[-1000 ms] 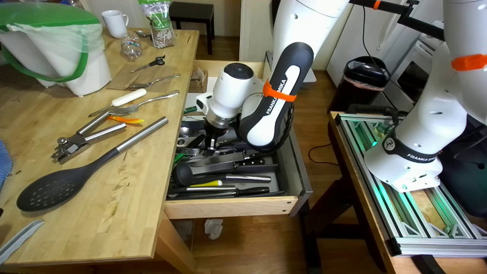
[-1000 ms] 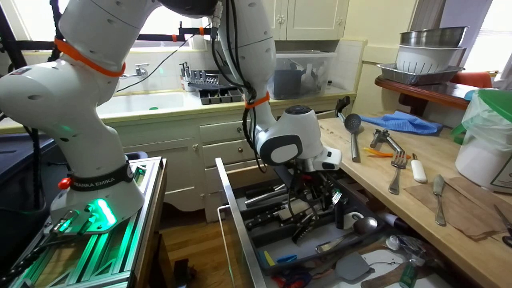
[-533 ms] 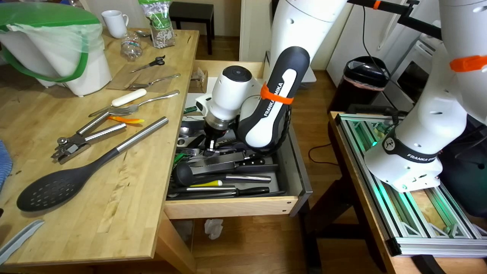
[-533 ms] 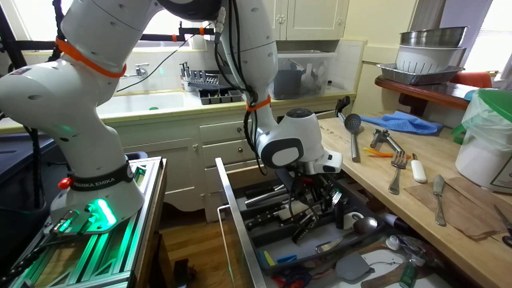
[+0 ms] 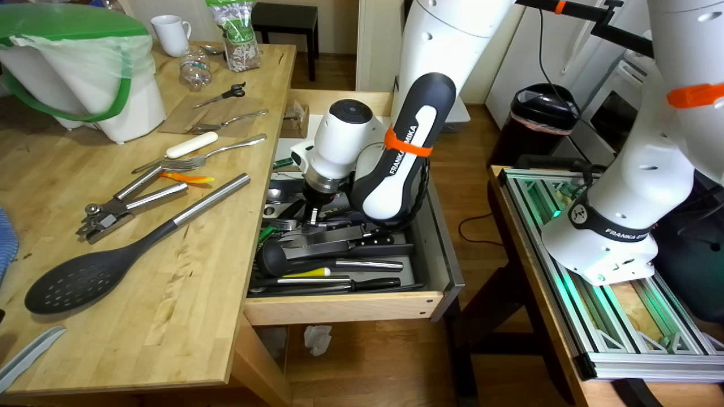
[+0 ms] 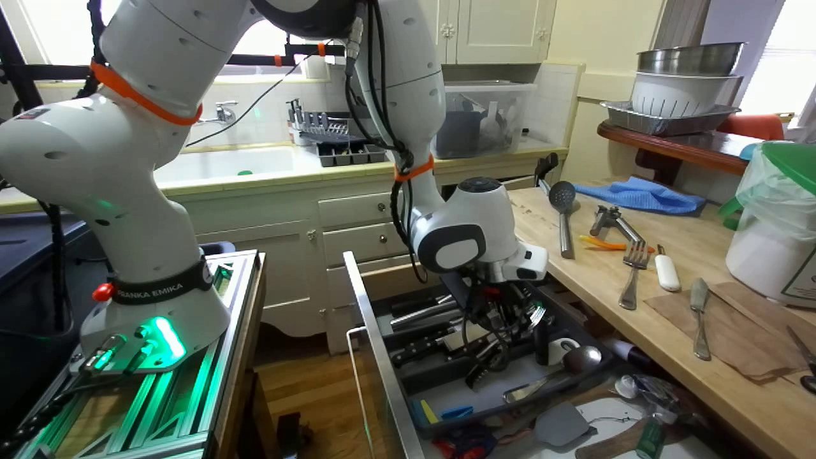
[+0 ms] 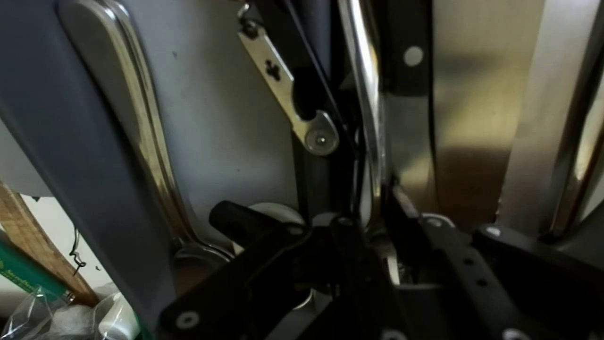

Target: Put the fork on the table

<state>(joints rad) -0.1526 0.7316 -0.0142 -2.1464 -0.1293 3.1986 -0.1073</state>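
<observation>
A silver fork lies among the utensils in the open drawer; its tines show in both exterior views [image 5: 284,224] [image 6: 537,315], beside my gripper. Another silver fork [image 5: 226,151] lies on the wooden table [image 5: 186,316]; it also shows in an exterior view [image 6: 631,279]. My gripper [image 5: 313,217] points down into the drawer, partly hidden in an exterior view [image 6: 507,312]. In the wrist view, the fingers of my gripper [image 7: 369,208] stand a narrow gap apart. A slim silver handle [image 7: 366,71] runs into that gap, near the right finger. Its far end is hidden.
The drawer [image 5: 345,308] holds knives, a black ladle [image 5: 272,259] and a loose spoon [image 6: 581,359]. A corkscrew-like tool [image 7: 283,80] and a wide blade [image 7: 481,118] flank the handle. A black slotted spoon [image 5: 85,280], a can opener [image 5: 110,217] and a lidded bucket [image 5: 138,107] are on the table.
The arm has lowered slightly and my gripper has sunk a little deeper into the drawer. The forks and other utensils have not visibly moved.
</observation>
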